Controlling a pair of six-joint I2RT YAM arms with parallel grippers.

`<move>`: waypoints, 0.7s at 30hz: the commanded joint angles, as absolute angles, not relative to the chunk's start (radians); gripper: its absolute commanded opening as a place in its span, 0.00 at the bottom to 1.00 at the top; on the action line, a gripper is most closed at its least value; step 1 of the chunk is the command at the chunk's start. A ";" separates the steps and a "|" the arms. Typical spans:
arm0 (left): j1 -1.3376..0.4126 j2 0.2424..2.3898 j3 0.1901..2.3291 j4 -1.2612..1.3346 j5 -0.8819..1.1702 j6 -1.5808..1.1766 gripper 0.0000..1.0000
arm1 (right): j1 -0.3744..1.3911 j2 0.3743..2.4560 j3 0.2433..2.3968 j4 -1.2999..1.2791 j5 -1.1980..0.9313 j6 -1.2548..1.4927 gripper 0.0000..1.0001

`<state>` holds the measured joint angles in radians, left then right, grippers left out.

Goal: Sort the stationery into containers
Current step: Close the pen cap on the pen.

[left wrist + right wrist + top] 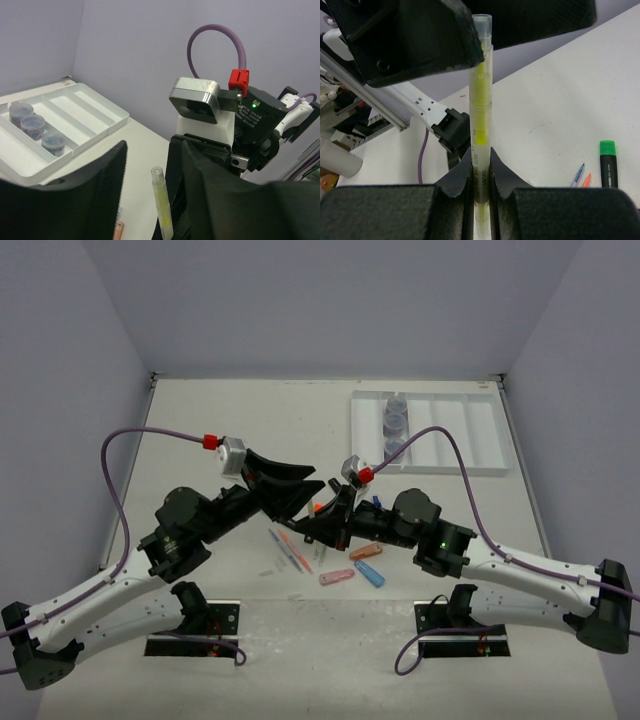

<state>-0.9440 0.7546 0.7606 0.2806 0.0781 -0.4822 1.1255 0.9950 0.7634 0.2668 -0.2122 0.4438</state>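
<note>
Yellow pen (481, 125) sticking out of right gripper (481, 172), which is clamping its lower barrel. Long axis running straight out from it, free end poking into left gripper (152, 155), jaws parted. Tray (470, 435) lying far right on worktop (250, 410), right arm (520, 570) nearer imo.

A pale off-white table (240, 420) stands in a booth closed in by plain lavender-grey walls. The back wall (330, 300) meets the table's far edge, while the left side wall (60, 380) and the right side wall (590, 350) slant outward toward the near edge. The light is soft and even, leaving only faint, blurred shadows on the matte tabletop
</note>
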 commanded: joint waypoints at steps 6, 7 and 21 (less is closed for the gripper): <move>-0.945 0.765 0.763 0.290 0.141 -0.516 0.10 | 1.126 0.939 0.762 0.273 -0.132 0.415 0.00; -0.945 0.769 0.761 0.292 0.150 -0.522 0.08 | 1.126 0.940 0.769 0.270 -0.123 0.413 0.00; -0.947 0.787 0.686 0.249 0.207 -0.637 0.00 | 1.077 0.983 0.967 0.242 0.031 0.275 0.00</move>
